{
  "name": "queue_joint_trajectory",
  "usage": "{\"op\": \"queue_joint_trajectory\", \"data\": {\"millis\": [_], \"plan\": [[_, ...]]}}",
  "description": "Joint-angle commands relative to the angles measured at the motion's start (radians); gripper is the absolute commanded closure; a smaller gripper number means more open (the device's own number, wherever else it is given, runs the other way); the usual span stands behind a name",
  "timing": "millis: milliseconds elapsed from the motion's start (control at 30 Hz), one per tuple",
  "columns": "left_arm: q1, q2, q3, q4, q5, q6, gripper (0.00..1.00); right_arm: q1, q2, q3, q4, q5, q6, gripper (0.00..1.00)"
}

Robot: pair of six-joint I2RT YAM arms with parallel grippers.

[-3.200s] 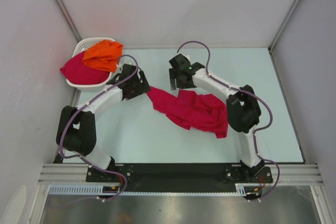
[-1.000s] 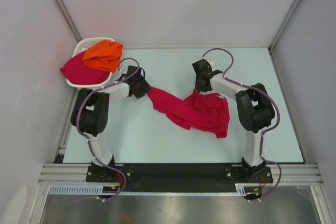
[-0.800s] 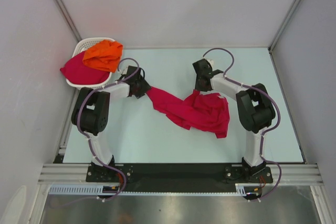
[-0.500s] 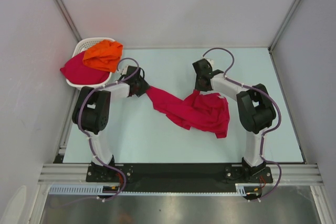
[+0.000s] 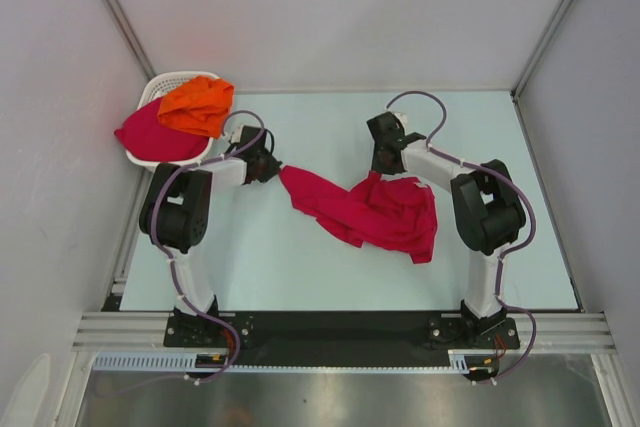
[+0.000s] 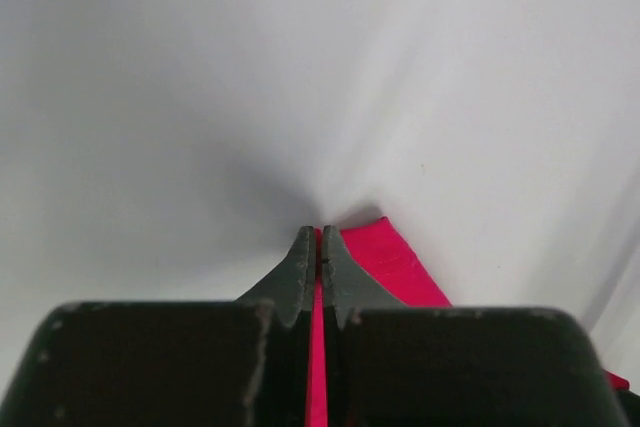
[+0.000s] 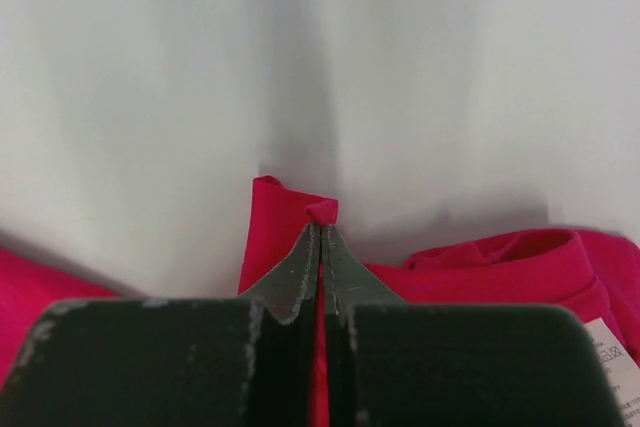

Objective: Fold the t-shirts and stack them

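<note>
The crimson t-shirt (image 5: 372,213) is lying crumpled near the middle of the table (image 5: 300,267) and is stretching between both arms. The left gripper (image 6: 318,243) is pinching the shirt's left tip. In your left wrist view the fingers are sitting almost fully together, with only a thin strip of crimson cloth showing between them. The right gripper (image 7: 320,232) is clamping a small fold at the shirt's far edge in the same way, its fingers nearly touching around the cloth. Both pinch points are sitting low, at or just above the table surface; you cannot tell which.

The white basket (image 5: 172,77) is standing at the far left corner of the table, just beyond the left gripper. It is holding two more shirts. The second crimson t-shirt (image 5: 148,137) is filling the basket and spilling over its left rim. The orange t-shirt (image 5: 196,105) is lying on top of it and hanging over the right rim.
</note>
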Motion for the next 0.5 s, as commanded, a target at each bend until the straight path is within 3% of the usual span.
{"op": "queue_joint_trajectory", "data": {"millis": [0, 233, 467], "plan": [[0.01, 0.005, -0.024, -0.016, -0.026, 0.008, 1.0, -0.007, -0.07, 0.04, -0.028, 0.032, 0.017, 1.0], [0.019, -0.199, 0.007, -0.071, -0.055, 0.147, 1.0, -0.069, -0.211, 0.103, -0.068, 0.018, 0.0, 1.0], [0.023, -0.403, 0.18, -0.213, -0.098, 0.258, 1.0, -0.132, -0.415, 0.221, -0.109, 0.082, -0.072, 1.0]]}}
